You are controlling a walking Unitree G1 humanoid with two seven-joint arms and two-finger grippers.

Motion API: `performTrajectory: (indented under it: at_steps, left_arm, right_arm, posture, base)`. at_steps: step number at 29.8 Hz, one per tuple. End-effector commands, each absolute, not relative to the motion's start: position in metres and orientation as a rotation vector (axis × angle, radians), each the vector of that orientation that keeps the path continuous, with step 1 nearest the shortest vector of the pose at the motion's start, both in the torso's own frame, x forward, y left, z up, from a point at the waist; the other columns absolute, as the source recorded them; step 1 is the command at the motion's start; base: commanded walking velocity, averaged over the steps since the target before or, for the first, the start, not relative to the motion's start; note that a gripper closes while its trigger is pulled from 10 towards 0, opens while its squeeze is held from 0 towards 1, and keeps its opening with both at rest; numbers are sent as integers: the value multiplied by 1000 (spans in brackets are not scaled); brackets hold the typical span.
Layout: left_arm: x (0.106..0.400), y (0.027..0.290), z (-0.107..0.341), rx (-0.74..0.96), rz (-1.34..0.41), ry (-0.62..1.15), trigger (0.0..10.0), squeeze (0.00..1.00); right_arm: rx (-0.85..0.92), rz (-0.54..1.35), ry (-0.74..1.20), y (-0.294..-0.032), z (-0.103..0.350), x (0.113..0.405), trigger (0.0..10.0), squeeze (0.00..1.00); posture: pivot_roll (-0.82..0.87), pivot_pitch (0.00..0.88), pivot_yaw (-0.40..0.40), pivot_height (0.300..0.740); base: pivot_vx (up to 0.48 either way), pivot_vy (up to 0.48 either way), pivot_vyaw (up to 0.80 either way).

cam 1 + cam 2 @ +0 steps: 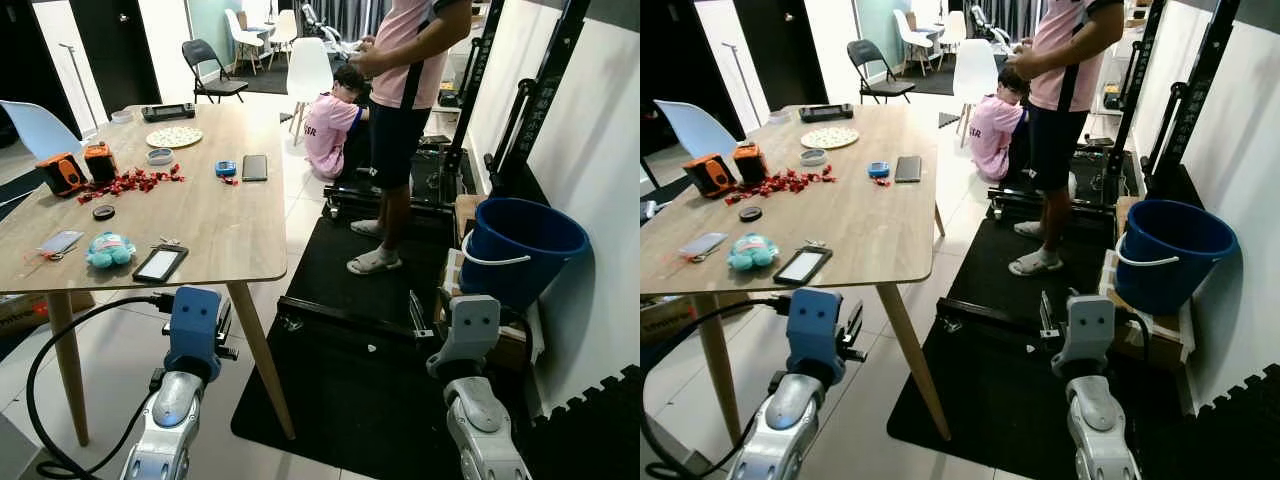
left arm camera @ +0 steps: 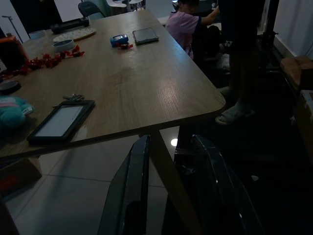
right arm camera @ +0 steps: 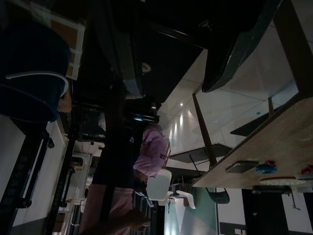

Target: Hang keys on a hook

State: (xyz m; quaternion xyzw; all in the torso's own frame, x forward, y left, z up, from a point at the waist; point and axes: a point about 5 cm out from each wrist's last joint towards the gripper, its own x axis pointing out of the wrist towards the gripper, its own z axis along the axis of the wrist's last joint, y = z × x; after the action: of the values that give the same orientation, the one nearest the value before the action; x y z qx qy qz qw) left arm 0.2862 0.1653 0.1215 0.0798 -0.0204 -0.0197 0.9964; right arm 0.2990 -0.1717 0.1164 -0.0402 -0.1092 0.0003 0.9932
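Observation:
A small bunch of keys (image 1: 165,241) lies on the wooden table (image 1: 230,215) near its front edge. It sits just behind a black tablet (image 1: 160,263) and beside a teal plush toy (image 1: 109,249). The left wrist view also has the keys (image 2: 73,97) at the tablet's far corner. My left gripper (image 2: 170,147) is held level a little above table height, short of the table's front edge. It is open, with nothing between its fingers (image 2: 129,196). My right gripper (image 3: 171,90) hangs over the black floor mat (image 1: 350,390), open and holding nothing.
A person (image 1: 405,90) stands on the mat ahead, and another person (image 1: 330,120) crouches beside them. A blue bucket (image 1: 520,250) sits on a box at the right wall. The table also carries a phone (image 1: 254,167), red bits (image 1: 130,182) and orange devices (image 1: 62,173). Chairs stand behind.

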Motion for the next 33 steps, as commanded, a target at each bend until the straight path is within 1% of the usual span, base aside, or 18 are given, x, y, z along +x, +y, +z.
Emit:
performTrajectory:
  at_steps: [1, 6, 33]
  left_arm:
    - [284, 167, 119, 145, -25, -22, 10000, 0]
    - [283, 167, 118, 137, -18, -20, 10000, 0]
    - [281, 168, 119, 135, -11, -18, 10000, 0]
  right_arm:
    - [-78, -2, -204, -172, 113, 297, 10000, 0]
    - [-79, 2, -204, -171, 113, 298, 10000, 0]
    - [-78, 10, -202, -170, 113, 299, 10000, 0]
  posture:
    - [109, 61, 10, 740]
    - [110, 63, 9, 740]
    - [116, 66, 6, 740]
  base:
    - [0, 0, 0]
    - [0, 312, 0]
    - [0, 472, 0]
